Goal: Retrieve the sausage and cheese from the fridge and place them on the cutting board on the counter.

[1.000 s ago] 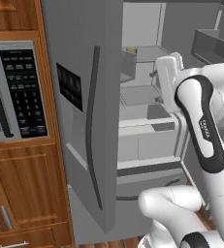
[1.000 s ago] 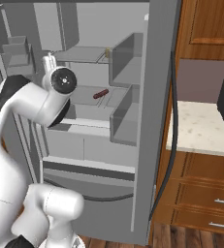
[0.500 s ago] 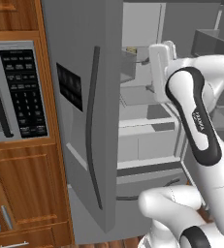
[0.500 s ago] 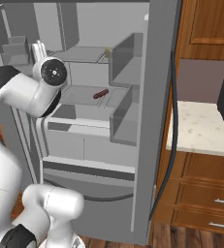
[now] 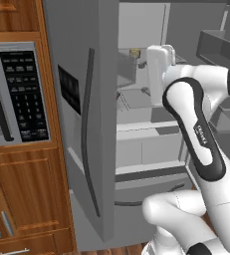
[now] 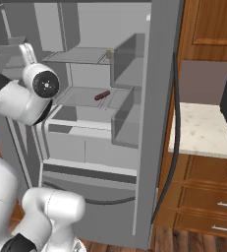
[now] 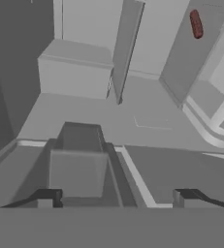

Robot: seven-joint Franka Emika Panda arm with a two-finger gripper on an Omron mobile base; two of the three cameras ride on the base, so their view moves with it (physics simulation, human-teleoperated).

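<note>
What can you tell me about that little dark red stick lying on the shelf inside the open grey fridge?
The small dark red sausage is a short, smooth rod with rounded ends. It lies flat, by itself, on a pale grey middle shelf of the open grey fridge, set at a slant to the shelf's front edge. Nothing touches it but the shelf. The hand view shows it too, far beyond the fingertips.

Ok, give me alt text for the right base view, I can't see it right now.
The open grey fridge shows a dark red sausage lying on its middle shelf and a small pale cheese on the shelf above. The white arm rises at left; a beige counter sits at right.
</note>
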